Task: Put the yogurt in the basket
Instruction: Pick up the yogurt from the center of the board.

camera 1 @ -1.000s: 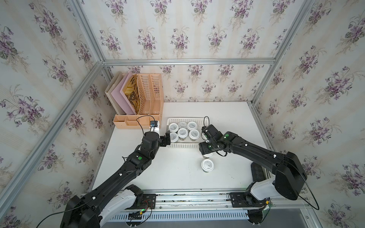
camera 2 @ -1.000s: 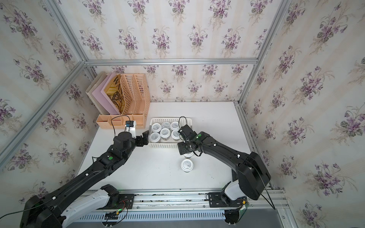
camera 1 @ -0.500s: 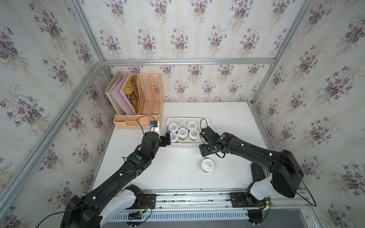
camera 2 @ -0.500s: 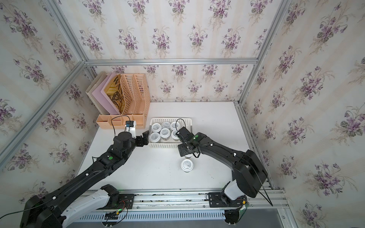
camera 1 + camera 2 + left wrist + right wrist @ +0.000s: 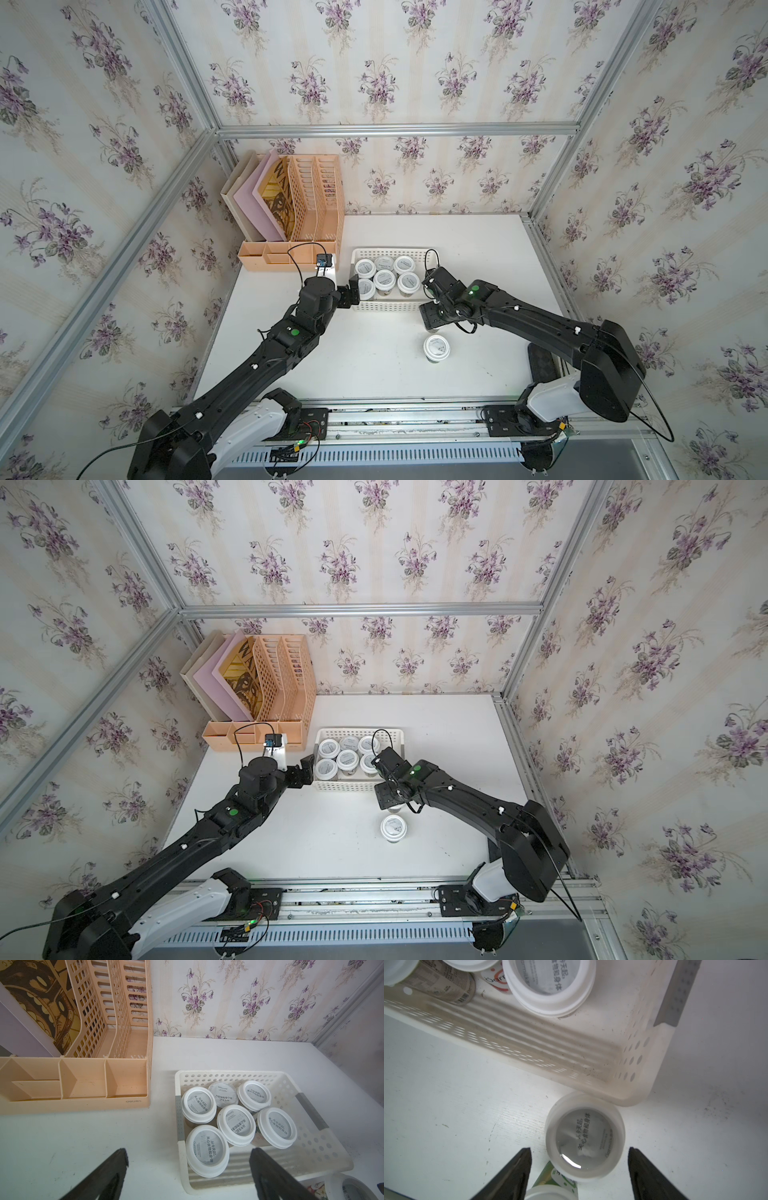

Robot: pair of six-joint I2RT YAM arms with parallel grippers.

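Observation:
Six yogurt cups (image 5: pixel 384 279) with white lids stand in the left part of the white perforated basket (image 5: pixel 390 306). Outside its front right corner a seventh yogurt (image 5: pixel 584 1138) stands on the table between the fingers of my right gripper (image 5: pixel 579 1150), which is open with a gap on each side. From above, that gripper (image 5: pixel 432 322) hides most of this cup. An eighth yogurt (image 5: pixel 436 348) stands just nearer the front edge, its lid (image 5: pixel 550 1193) also showing in the right wrist view. My left gripper (image 5: pixel 188 1151) is open, held above the table just left of the basket's left end.
A peach slatted file organizer (image 5: pixel 307 216) with folders stands at the back left, close to the basket's left end. The right part of the basket floor (image 5: pixel 307 1147) holds no cups. White table (image 5: pixel 374 374) stretches to the front rail.
My right gripper has hardly moved, still over the cup beside the basket corner, and its jaws are still open. The left arm has not moved.

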